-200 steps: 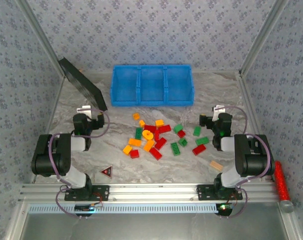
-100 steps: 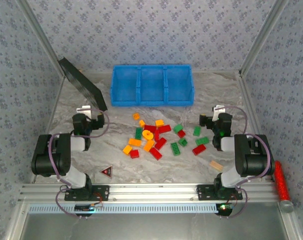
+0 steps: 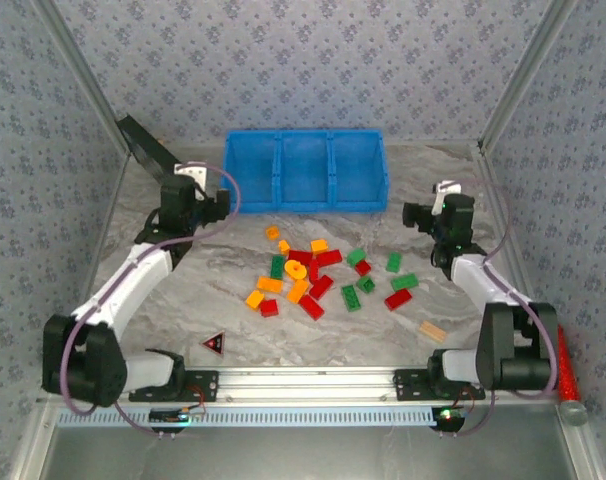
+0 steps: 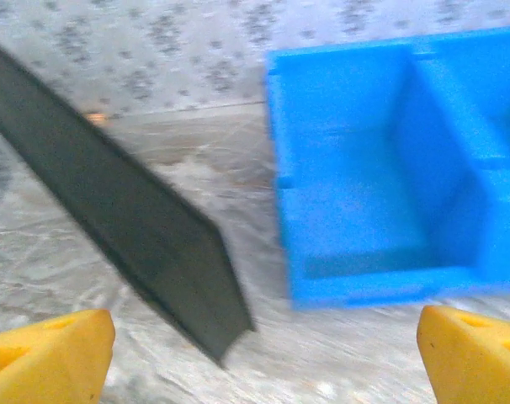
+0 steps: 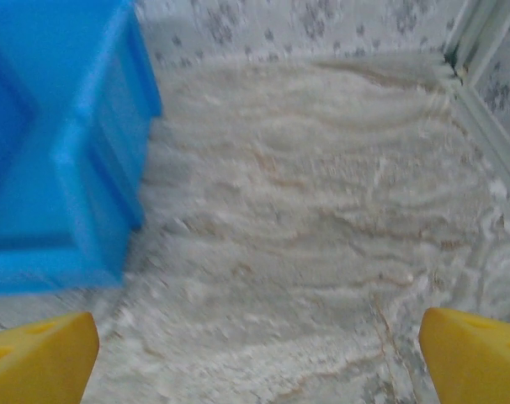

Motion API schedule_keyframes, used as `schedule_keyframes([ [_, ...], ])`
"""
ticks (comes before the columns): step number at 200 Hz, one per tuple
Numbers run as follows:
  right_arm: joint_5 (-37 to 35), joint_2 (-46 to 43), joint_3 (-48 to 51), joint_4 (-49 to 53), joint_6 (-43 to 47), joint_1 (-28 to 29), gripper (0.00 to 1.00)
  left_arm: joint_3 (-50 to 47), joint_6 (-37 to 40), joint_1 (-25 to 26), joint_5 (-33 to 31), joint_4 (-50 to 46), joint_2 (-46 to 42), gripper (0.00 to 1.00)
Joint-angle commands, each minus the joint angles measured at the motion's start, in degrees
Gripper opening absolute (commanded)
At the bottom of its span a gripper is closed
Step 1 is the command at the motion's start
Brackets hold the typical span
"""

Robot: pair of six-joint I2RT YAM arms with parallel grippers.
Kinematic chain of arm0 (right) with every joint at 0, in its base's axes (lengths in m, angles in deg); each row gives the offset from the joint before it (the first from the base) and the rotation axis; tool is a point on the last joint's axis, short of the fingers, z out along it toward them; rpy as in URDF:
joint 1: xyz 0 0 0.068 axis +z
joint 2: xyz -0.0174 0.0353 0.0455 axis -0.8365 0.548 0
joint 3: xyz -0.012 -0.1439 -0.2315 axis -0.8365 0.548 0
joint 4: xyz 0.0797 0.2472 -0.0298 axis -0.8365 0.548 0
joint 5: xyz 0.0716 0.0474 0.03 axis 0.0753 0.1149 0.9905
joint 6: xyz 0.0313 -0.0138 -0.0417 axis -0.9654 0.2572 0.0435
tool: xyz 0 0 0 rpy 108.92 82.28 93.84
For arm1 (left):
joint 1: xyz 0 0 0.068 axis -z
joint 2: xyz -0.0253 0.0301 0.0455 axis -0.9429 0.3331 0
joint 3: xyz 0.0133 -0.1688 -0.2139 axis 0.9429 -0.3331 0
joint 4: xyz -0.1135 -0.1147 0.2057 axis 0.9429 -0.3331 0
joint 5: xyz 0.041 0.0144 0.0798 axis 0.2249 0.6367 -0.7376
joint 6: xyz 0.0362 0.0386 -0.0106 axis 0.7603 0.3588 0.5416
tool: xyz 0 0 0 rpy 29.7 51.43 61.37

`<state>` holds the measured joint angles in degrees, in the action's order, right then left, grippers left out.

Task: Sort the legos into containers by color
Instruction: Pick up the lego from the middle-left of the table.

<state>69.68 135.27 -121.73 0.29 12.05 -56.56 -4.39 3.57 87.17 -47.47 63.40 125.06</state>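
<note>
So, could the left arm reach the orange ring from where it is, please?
Probably yes: the left arm's fingers hover open near the blue bin, and only low bricks lie between them and the ring, though red bricks crowd it.

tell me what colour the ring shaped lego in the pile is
Orange-yellow. The ring piece shows best in the top external view, lying among red bricks.

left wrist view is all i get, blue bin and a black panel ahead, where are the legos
Observer: The legos lie scattered on the table, on the arm-base side of the bin; none are inside it.
Operator: right end effector holding one
Observer: No, the right end effector is open and empty, off the bin's right end.
Operator: any non-legos there
Observer: A tan block to their right, a red triangle marker to their left.
</note>
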Motion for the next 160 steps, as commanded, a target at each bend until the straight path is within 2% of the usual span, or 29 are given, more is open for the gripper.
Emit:
schedule_keyframes([
  [1, -1.1, -4.5, -2.4, 16.3, -4.9, 3.6, 1.0, -1.0, -4.3, 4.1, 4.7, -25.1, -3.2, 0.9],
  [37, -0.3, -8.8, -7.9, 30.4, -15.2, 8.2, 1.0, -7.0, -13.4, 11.7, 9.9, -32.8, -9.7, 0.88],
  [71, 5.8, -12.2, -8.4, 37.9, -21.3, 11.7, 1.0, -13.8, -21.9, 17.9, 11.2, -32.1, -13.2, 0.86],
  [88, 6.5, -13.5, -8.5, 41.4, -23.6, 13.9, 1.0, -16.0, -25.0, 20.4, 11.7, -31.4, -13.2, 0.85],
  [115, 5.5, -15.8, -7.7, 46.4, -27.2, 17.1, 1.0, -18.5, -27.4, 23.5, 11.0, -29.1, -12.3, 0.84],
  [160, 5.0, -20.5, -3.4, 48.7, -31.5, 18.6, 1.0, -18.1, -27.7, 24.7, 10.4, -24.3, -7.3, 0.84],
])
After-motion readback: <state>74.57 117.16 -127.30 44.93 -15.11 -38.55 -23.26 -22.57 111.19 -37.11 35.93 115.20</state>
